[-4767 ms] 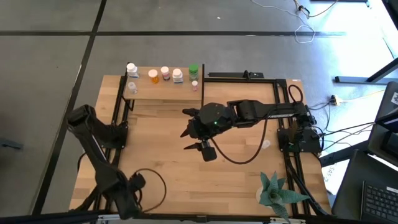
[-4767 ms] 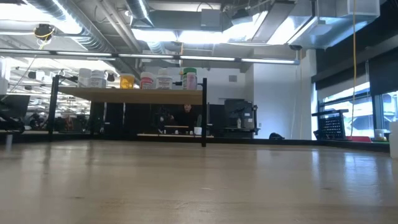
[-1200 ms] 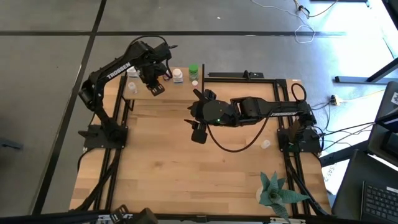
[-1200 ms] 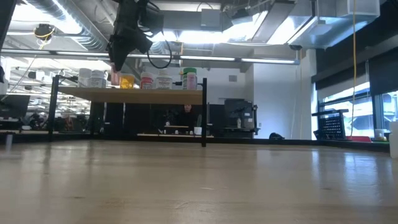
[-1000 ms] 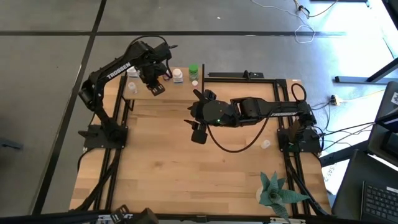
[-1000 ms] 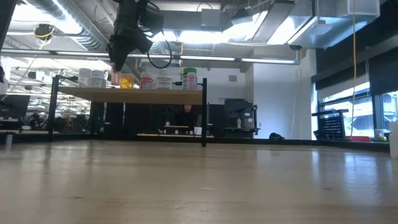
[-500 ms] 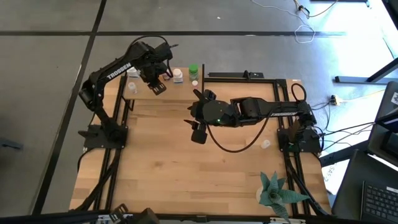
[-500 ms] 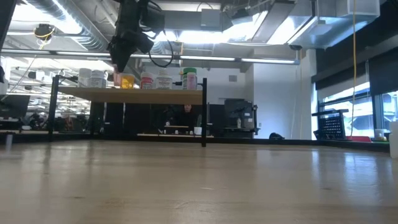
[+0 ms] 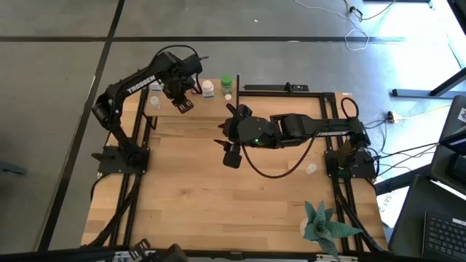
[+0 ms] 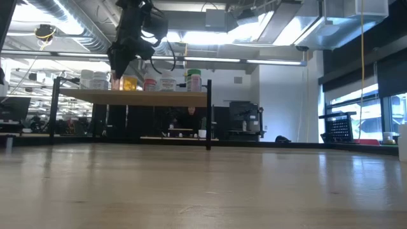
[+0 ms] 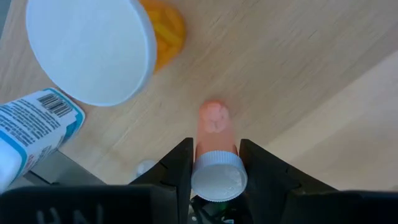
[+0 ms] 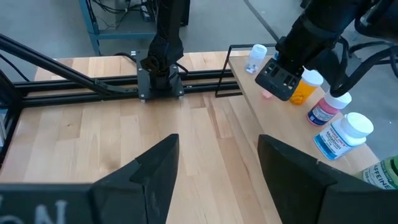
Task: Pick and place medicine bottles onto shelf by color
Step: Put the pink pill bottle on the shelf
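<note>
My left gripper (image 11: 216,169) points down over the left part of the shelf (image 9: 211,108), shut on a small pink bottle (image 11: 214,134) with a white cap. In the low view the gripper (image 10: 116,75) hangs just above the shelf top (image 10: 159,95). Beside it on the shelf stand an orange bottle (image 11: 165,31), a white bottle with a blue label (image 11: 34,127) and further bottles (image 10: 168,83). My right gripper (image 9: 231,154) hangs open over the table's middle, holding nothing. My left gripper pinches the pink bottle's upper end (image 11: 214,152), just under its white cap (image 11: 217,179), between its two fingers (image 11: 180,163). The fingers come from above, pointing down. The bottle stays upright, base down; whether the base (image 11: 213,117) touches the shelf, I cannot tell.
A green-capped bottle (image 9: 226,81) and a white one (image 9: 208,88) stand at the shelf's right end, a clear one (image 9: 155,102) at its left. Black frame rails (image 9: 291,90) run along the far right. A spiky green plant (image 9: 320,224) stands at the near right corner.
</note>
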Controlling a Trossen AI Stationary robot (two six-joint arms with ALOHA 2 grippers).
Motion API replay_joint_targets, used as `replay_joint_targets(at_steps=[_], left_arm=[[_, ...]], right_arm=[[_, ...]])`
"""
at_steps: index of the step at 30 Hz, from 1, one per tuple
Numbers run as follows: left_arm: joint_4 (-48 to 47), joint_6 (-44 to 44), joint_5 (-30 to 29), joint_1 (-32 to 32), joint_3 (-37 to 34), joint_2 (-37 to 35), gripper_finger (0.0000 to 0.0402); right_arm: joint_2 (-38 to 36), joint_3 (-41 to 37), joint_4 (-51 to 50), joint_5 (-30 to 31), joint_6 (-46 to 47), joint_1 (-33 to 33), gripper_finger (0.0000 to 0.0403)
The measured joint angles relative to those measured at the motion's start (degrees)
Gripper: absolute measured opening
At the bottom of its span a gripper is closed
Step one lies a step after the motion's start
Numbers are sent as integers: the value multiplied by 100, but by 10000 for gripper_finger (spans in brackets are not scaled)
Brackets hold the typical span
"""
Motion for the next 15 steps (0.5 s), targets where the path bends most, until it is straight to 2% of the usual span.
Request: replay_joint_targets(at_steps=[15], left_arm=[[139,40,-15,0,-7,0,108]], right_arm=[[0,-1,2,-2,-12,0,221]])
